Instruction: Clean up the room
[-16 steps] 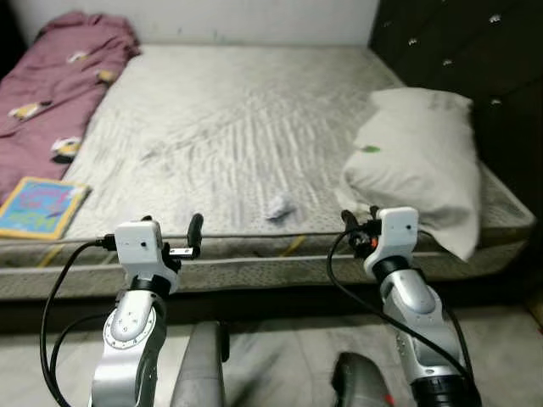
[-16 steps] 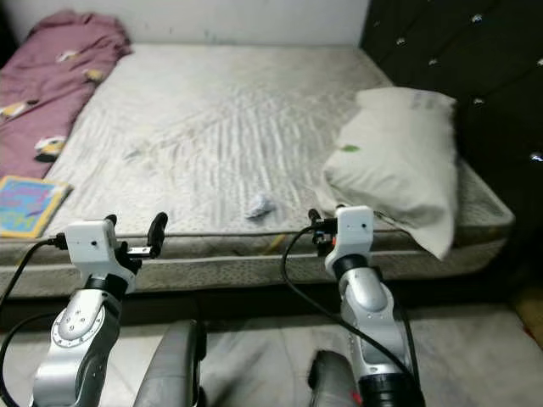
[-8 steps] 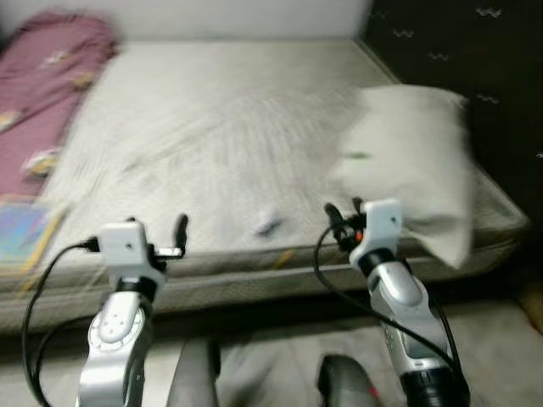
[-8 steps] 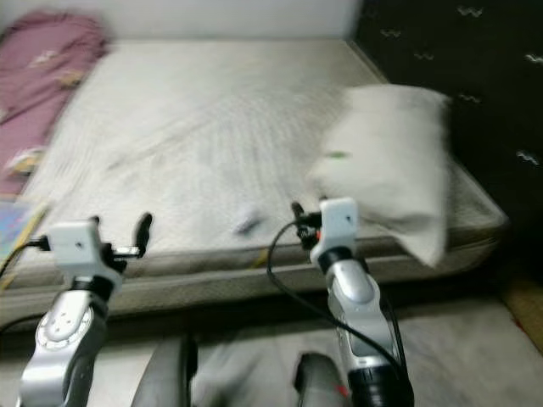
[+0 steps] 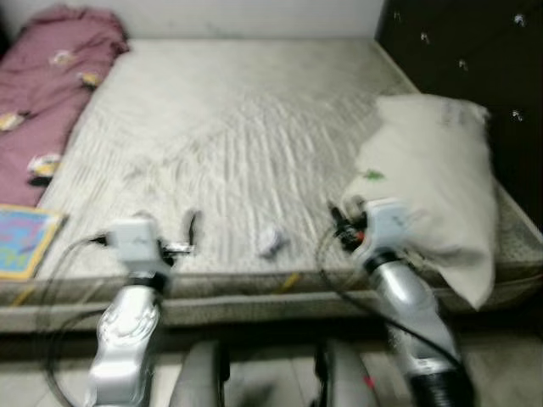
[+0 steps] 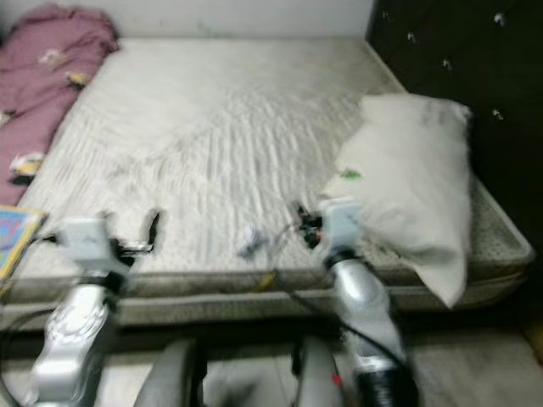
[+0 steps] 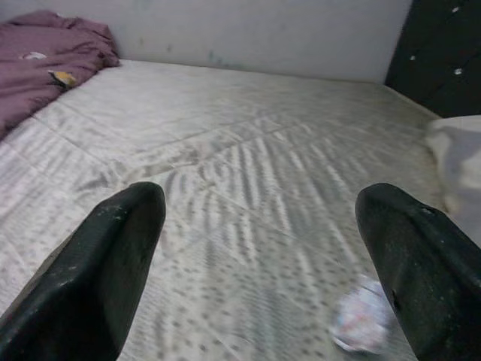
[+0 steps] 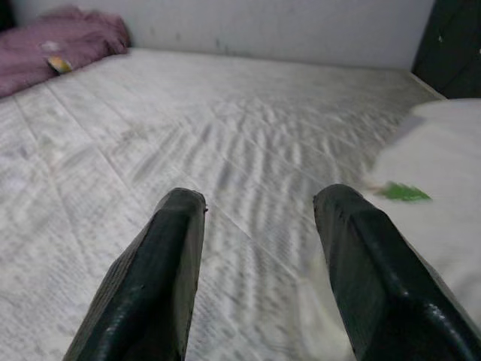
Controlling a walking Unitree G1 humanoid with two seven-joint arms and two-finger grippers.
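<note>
A small crumpled white paper (image 5: 271, 242) lies on the grey mattress (image 5: 237, 127) close to its front edge, between my two arms. My left gripper (image 7: 263, 199) is open and empty over the front edge, and the paper (image 7: 362, 325) lies just beyond its right-hand finger. My right gripper (image 8: 261, 197) is also open and empty, held beside the white pillow (image 5: 433, 182). A small green scrap (image 8: 402, 192) lies on the pillow. The eye views are somewhat blurred.
A maroon blanket (image 5: 42, 85) is bunched along the bed's left side. A colourful book (image 5: 21, 242) lies at the front left corner. A dark tufted headboard (image 5: 475, 59) rises on the right. The grey floor (image 6: 475, 373) runs before the bed.
The camera has moved nearer the bed and swung a little, blurring the views. Both arms keep their raised pose, and the grippers now reach over the mattress's front edge.
</note>
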